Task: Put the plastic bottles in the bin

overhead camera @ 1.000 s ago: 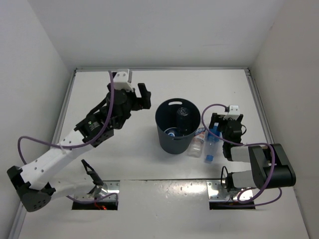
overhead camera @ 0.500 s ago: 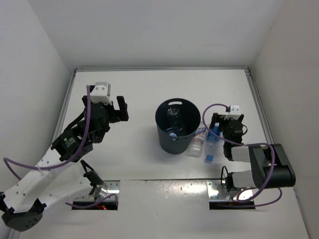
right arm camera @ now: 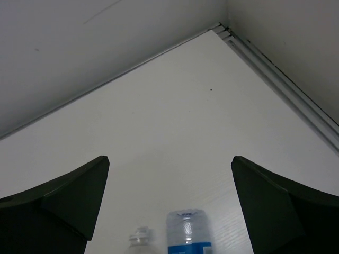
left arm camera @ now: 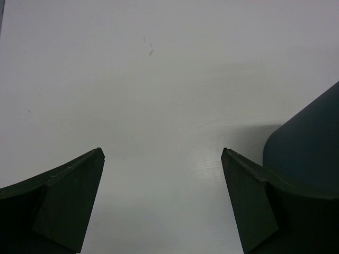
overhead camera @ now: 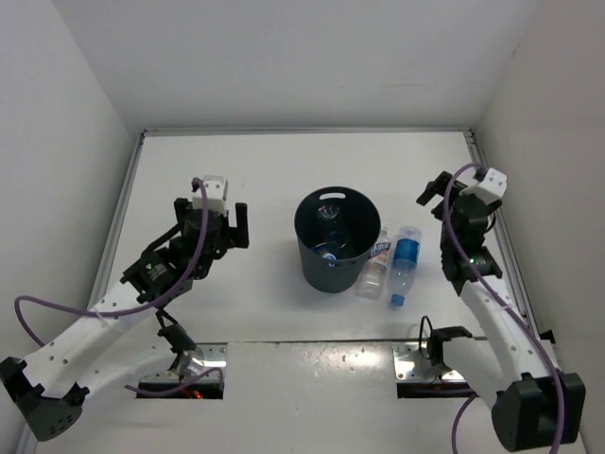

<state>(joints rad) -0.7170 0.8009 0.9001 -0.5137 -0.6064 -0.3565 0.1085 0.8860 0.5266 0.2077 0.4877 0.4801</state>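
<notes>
- Roughly midway across the white counter (overhead camera: 284, 170) stands the bin (overhead camera: 326, 271), upright.
- Inside it lie two bottles: the far-side bottle (overhead camera: 330, 215), clear, and the near-side bottle (overhead camera: 326, 253), showing blue.
- Between the bin and the counter's right edge, the white-labelled bottle (overhead camera: 376, 265) lies on its side against the bin's wall.
- Just beside it lies the blue-labelled bottle (overhead camera: 405, 263), its blue cap pointing to the near edge.
- The left gripper (overhead camera: 236, 227) hangs between the bin and the left edge, fingers spread wide with nothing between them; its wrist view shows bare counter and the bin's wall at the right.
- The right gripper (overhead camera: 433, 194) hovers close to the right edge, farther back than the two lying bottles, fingers parted and empty.
</notes>
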